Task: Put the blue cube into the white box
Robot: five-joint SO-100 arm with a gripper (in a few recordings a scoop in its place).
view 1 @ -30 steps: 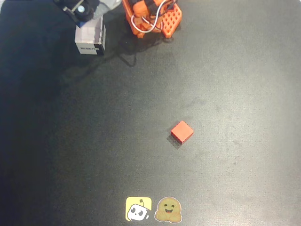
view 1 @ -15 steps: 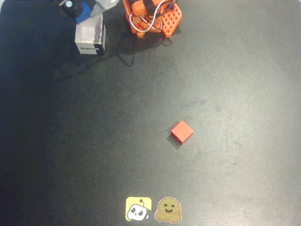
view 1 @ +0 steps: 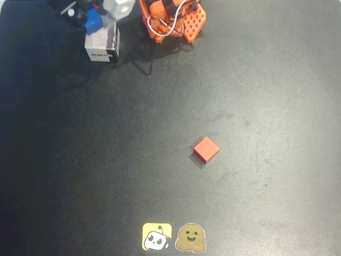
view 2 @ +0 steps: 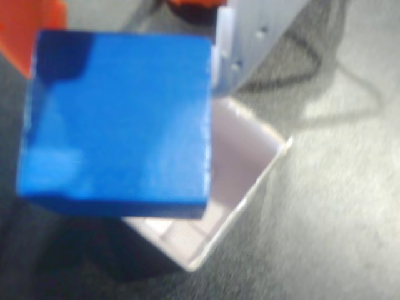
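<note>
In the wrist view the blue cube [view 2: 115,119] stands in front of the white box [view 2: 240,187] and covers most of its opening; of the box, only the right wall and part of the bottom show. This whole picture is soft, so the box edges are not sharp. The end effector [view 2: 225,56] appears as a pale piece beside the cube, cut off by the top edge.

In the overhead view the end effector [view 1: 88,16] is cut by the top edge, and how its jaws stand cannot be told. The dark label on the white box [view 1: 102,45] is too small to read. The orange arm base [view 1: 173,21] is also cut off at the top.
</note>
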